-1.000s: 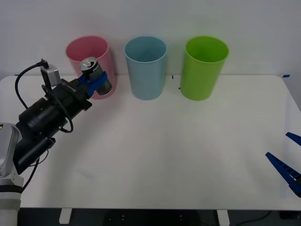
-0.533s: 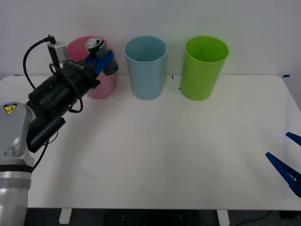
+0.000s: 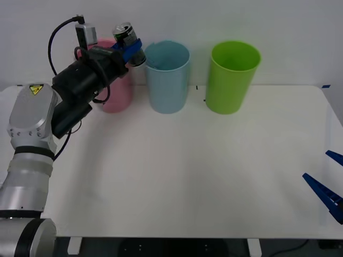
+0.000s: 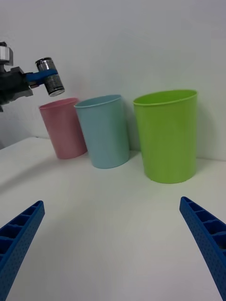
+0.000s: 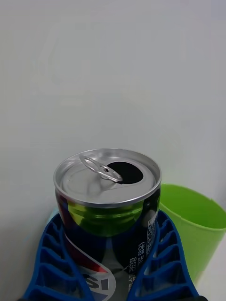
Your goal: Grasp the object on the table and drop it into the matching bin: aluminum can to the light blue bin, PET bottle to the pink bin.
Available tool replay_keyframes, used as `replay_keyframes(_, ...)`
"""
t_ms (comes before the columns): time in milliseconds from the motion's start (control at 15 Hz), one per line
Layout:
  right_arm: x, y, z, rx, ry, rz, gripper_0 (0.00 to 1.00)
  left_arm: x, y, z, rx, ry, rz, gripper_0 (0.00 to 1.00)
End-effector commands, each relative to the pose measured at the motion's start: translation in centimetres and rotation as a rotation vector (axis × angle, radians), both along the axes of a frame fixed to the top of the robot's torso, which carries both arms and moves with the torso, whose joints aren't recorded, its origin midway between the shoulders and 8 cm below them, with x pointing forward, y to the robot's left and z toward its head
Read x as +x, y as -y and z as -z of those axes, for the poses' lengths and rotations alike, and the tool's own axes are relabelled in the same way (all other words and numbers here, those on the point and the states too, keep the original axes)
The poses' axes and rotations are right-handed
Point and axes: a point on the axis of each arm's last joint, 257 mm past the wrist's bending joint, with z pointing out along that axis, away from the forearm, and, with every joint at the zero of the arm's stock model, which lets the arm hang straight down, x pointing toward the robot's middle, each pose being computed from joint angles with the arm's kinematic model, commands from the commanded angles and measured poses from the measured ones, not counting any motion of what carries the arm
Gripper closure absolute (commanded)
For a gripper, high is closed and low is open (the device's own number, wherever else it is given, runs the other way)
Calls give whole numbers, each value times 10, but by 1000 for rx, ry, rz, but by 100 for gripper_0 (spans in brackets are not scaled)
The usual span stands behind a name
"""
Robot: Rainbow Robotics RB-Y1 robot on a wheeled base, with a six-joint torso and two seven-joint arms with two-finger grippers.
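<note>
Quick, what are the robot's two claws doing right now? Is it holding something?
Left gripper: closed on the aluminum can, held up beside the light blue bin.
Right gripper: open, holding nothing, well above the table.

A lime green bin stands upright at the far side of the bench, the rightmost of three in a row, its mouth open. A plain white wall rises behind it.
</note>
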Motion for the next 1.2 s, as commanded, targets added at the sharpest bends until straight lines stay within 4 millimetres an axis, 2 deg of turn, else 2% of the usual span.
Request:
replay_keyframes(67,0,0,0,0,0,0,0,23,9,-4,16,-18,-24,100)
replay_keyframes(400,0,0,0,0,0,0,0,60,30,-17,47,-33,-94,100)
replay_keyframes(533,0,0,0,0,0,0,0,66,39,-24,61,-18,-122,100)
replay_keyframes(800,0,0,0,0,0,0,0,69,66,-28,67,6,-170,100)
replay_keyframes(1200,0,0,0,0,0,0,0,71,69,-30,82,26,-212,100)
